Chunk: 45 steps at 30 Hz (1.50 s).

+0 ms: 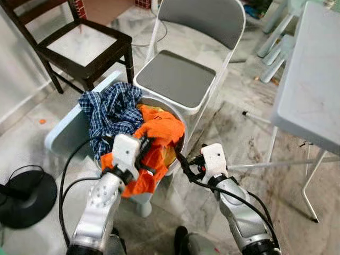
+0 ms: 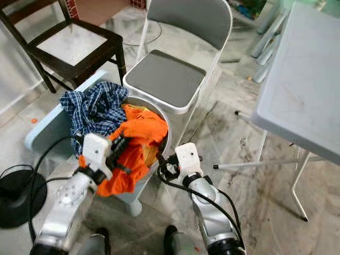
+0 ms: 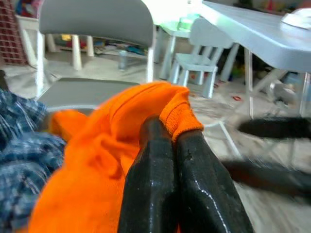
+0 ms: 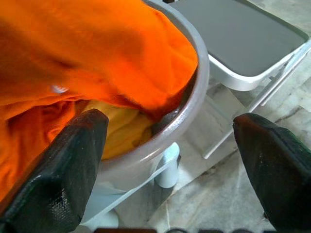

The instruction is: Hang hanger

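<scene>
Our left gripper pinches the orange garment over the basin's rim (blue plaid shirt beside it); our right gripper hangs spread near the grey folding chair.

A round grey plastic basin sits on a small pale blue table, right in front of a grey folding chair. In the basin, a blue checked shirt is piled on the left, an orange garment spills over the front rim, and a yellow cloth lies under it. Dark wooden chair is back left, white folding table off to the right, and a black round stand base is on the floor at far left.
</scene>
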{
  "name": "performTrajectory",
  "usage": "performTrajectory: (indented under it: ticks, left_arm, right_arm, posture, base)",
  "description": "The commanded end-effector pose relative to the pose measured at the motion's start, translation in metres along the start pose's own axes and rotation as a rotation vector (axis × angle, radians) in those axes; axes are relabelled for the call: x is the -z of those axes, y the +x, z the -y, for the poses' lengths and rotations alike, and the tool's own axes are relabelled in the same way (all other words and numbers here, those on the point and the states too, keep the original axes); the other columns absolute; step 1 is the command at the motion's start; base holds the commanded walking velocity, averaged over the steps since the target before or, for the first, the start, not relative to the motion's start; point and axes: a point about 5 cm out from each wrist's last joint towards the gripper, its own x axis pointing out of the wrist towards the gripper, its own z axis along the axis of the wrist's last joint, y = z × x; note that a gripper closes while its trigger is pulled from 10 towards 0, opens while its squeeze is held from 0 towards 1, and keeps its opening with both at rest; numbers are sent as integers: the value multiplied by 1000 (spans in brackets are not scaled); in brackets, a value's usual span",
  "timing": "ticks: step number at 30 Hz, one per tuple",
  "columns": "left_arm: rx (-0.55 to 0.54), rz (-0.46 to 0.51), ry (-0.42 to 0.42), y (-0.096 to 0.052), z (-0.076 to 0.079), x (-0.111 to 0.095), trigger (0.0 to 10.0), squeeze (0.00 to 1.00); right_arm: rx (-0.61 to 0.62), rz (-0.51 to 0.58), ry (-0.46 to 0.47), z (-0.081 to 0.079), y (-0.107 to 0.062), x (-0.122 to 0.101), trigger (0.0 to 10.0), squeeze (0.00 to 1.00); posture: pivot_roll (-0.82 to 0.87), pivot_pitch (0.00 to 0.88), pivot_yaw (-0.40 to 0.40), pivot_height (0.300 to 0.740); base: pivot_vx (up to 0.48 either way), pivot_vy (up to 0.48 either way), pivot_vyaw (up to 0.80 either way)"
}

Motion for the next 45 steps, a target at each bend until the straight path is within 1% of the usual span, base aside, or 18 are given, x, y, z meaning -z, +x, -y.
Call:
performTrajectory:
  ticks: [1,4,8,12,15,17,19,20,21,24,26,29,32,34,35,39,41,45]
  left_arm:
    - [44,26,17,-9,8,-3,0,0]
    - [41,-1,33,-31,13,3,0,0]
    - [-25,-37,54,-45,7,9,0,0]
    - [-45,-47,64,-49,4,11,0,0]
    - [-212,-126,88,-62,-19,26,0,0]
    - [-262,-111,84,-59,-29,23,0,0]
    - [-293,-87,113,-53,-40,14,0,0]
    - [-332,-39,134,-43,-55,0,0,0]
    - [-332,-39,134,-43,-55,0,0,0]
    - [-385,80,178,-20,-83,-40,0,0]
    - [-390,125,206,-12,-92,-56,0,0]
    - [-387,261,315,16,-114,-107,0,0]
    - [-375,309,355,26,-118,-126,0,0]
    - [-341,398,424,46,-122,-161,0,0]
    - [-341,398,424,46,-122,-161,0,0]
    - [-336,502,458,69,-127,-201,0,0]
    - [-318,573,467,78,-123,-223,0,0]
    - [-264,666,477,86,-108,-247,0,0]
  right_arm:
    - [-1,-21,-4,1,-3,6,10000,0]
    - [-5,-24,-6,0,-3,7,10000,0]
    - [-15,-26,-7,-1,-2,8,10000,0]
    - [-18,-27,-7,-2,-2,8,10000,0]
    - [-24,-28,-10,-2,-2,8,10000,0]
    - [-24,-29,-11,-1,-2,8,10000,0]
    - [-26,-30,-13,-1,-2,8,10000,0]
    - [-26,-30,-14,-1,-2,8,10000,0]
    - [-26,-30,-14,-1,-2,8,10000,0]
    - [-28,-29,-14,-2,0,8,10000,0]
    - [-29,-28,-13,-3,1,8,10000,0]
    - [-31,-20,-9,-6,6,6,10000,0]
    - [-30,-16,-8,-7,8,5,10000,0]
    - [-27,-10,-5,-9,10,4,10000,0]
    - [-27,-10,-5,-9,10,4,10000,0]
    - [-20,-2,-2,-11,15,4,10000,0]
    - [-15,7,-1,-11,18,2,10000,0]
    - [0,16,3,-10,20,0,10000,0]
  posture:
    - [152,300,-127,740]
    - [162,308,-134,740]
    - [170,311,-137,740]
    - [170,311,-137,740]
    - [165,310,-144,740]
    - [165,310,-144,740]
    - [166,307,-146,740]
    - [170,305,-146,740]
    - [170,305,-146,740]
    - [179,299,-142,740]
    - [184,297,-140,740]
    - [196,290,-130,740]
    - [202,283,-123,740]
    - [210,273,-114,740]
    - [210,273,-114,740]
    - [223,245,-93,740]
    - [224,234,-84,740]
    - [225,223,-71,740]
  base:
    - [0,0,0]
    - [0,0,0]
    - [0,0,0]
    - [0,0,0]
    - [0,0,0]
    - [0,0,0]
    - [0,0,0]
    - [0,0,0]
    - [0,0,0]
    - [0,0,0]
    - [0,0,0]
    - [0,0,0]
    - [0,0,0]
    - [0,0,0]
    - [0,0,0]
    - [0,0,0]
    - [0,0,0]
    - [0,0,0]
